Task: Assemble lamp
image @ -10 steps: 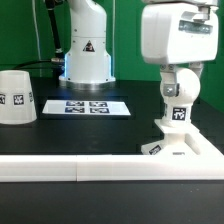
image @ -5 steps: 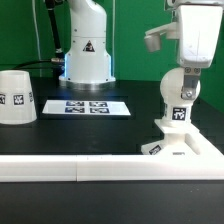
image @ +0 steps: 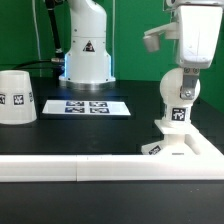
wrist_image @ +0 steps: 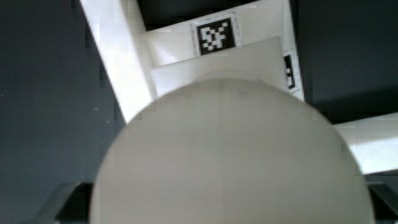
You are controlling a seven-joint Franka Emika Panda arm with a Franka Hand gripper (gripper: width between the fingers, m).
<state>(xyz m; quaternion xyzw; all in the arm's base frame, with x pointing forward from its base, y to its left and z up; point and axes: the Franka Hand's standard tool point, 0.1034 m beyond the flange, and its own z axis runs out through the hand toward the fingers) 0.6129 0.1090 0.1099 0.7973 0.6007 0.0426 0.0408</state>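
Observation:
The round bulb [image: 178, 92] stands upright on its neck in the flat square base [image: 186, 149] at the exterior view's right. My gripper [image: 185, 66] hangs right above the bulb's top, with the jaws closed on the bulb. In the wrist view the bulb [wrist_image: 214, 150] fills most of the picture, and my gripper [wrist_image: 222, 205] shows only as dark fingertips [wrist_image: 68, 203] at the edges. The base with its tag [wrist_image: 221, 38] lies beyond the bulb. The tapered shade [image: 17, 96] stands alone at the far left.
The marker board [image: 86, 106] lies flat on the black table between shade and base. The robot's white pedestal [image: 86, 50] stands behind it. A white rail [image: 70, 168] runs along the front edge of the table.
My gripper has turned in place since one second ago, then closed on the bulb. The bulb remains standing on the base.

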